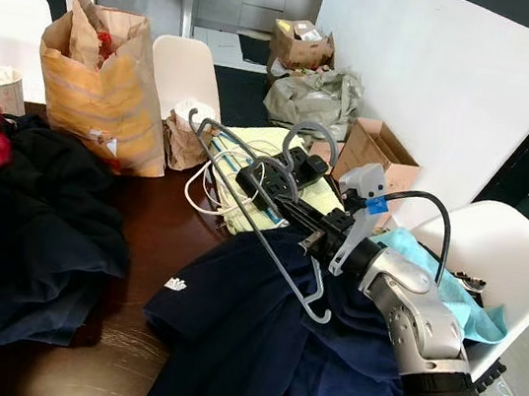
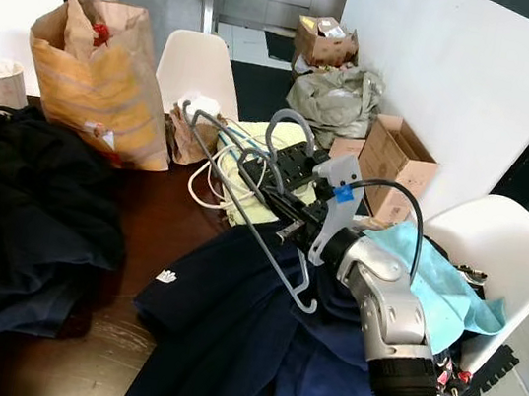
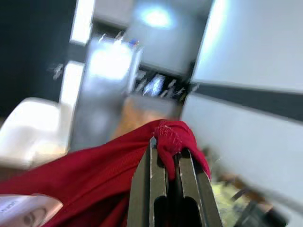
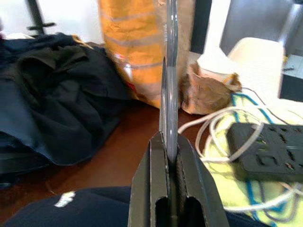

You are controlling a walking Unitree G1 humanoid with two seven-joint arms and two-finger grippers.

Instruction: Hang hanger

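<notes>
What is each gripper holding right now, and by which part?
The right gripper is shut on the grey hanger, pinching its thin frame a little way from the hook. The left gripper is shut on a bunched fold of the red garment.

A lived-in home: a dark wooden table (image 1: 153,241) heaped with clothes (image 1: 32,223), white chairs (image 1: 186,72), cardboard boxes (image 1: 375,155).

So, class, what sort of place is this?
Probably a lived-in home's dining area: a dark wooden table piled with clothes, white chairs around it, cardboard boxes on the floor.
</notes>
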